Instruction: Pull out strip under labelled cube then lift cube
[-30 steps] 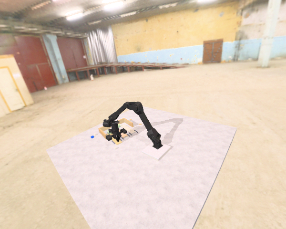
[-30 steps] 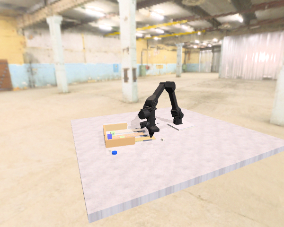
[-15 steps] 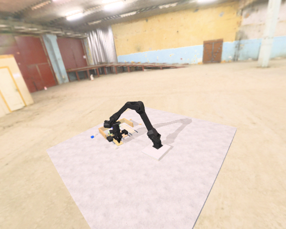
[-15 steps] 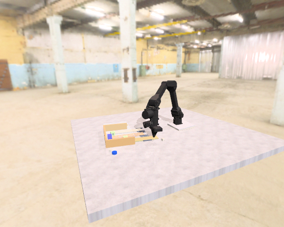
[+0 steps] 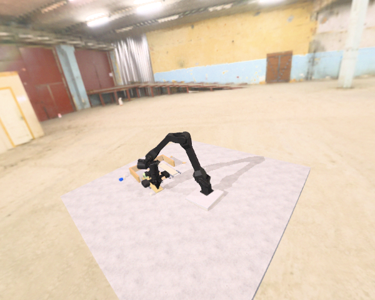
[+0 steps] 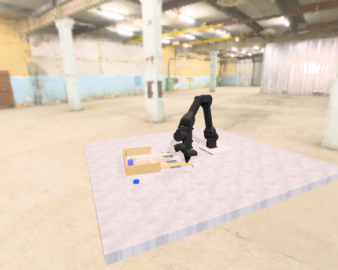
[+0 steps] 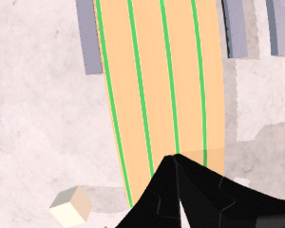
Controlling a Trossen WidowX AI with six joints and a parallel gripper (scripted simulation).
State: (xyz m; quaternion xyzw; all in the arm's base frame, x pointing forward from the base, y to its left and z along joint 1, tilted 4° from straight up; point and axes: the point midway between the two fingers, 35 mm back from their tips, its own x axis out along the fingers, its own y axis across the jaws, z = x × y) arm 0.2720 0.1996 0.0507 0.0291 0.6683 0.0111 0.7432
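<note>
The black robot gripper (image 5: 157,187) (image 6: 187,161) (image 7: 172,162) is shut tight with nothing in it, its tip down at the end of the flat tan wooden strip with green lines (image 5: 157,190) (image 6: 181,164) (image 7: 121,95), so it should press softly and drag straight back. The wrist view shows the green lines; only the outside view clearly shows the small blue cube (image 6: 130,162) inside the orange wooden frame (image 6: 142,169) (image 5: 134,174), but I can't tell which cube has the label.

Cube's label too small to read
</note>
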